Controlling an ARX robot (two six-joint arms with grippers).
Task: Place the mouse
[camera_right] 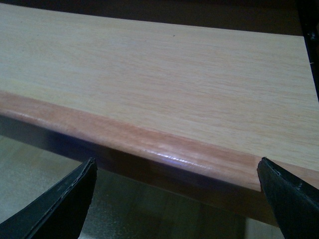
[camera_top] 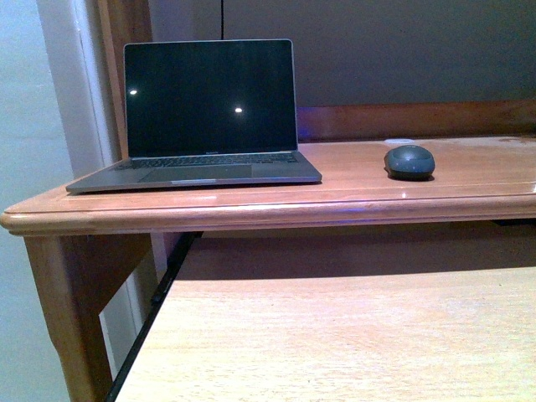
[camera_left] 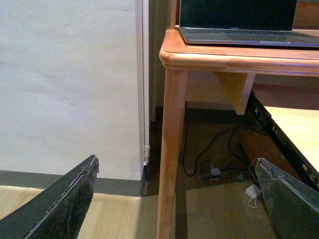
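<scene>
The mouse [camera_top: 409, 161], dark grey and domed, rests on the upper desk top [camera_top: 469, 180], to the right of an open laptop [camera_top: 205, 113]. No arm shows in the front view. My left gripper [camera_left: 177, 199] is open and empty, low beside the desk's left leg [camera_left: 169, 149], well below the desk top. My right gripper [camera_right: 177, 199] is open and empty too, just off the front edge of the pale pull-out shelf [camera_right: 159, 74]. Neither wrist view shows the mouse.
The laptop [camera_left: 239, 22] sits at the desk's left end, its screen dark. A light wall [camera_left: 70, 84] stands left of the desk leg. Cables and a white adapter [camera_left: 253, 191] lie on the floor under the desk. The pull-out shelf [camera_top: 352, 335] extends below the desk top.
</scene>
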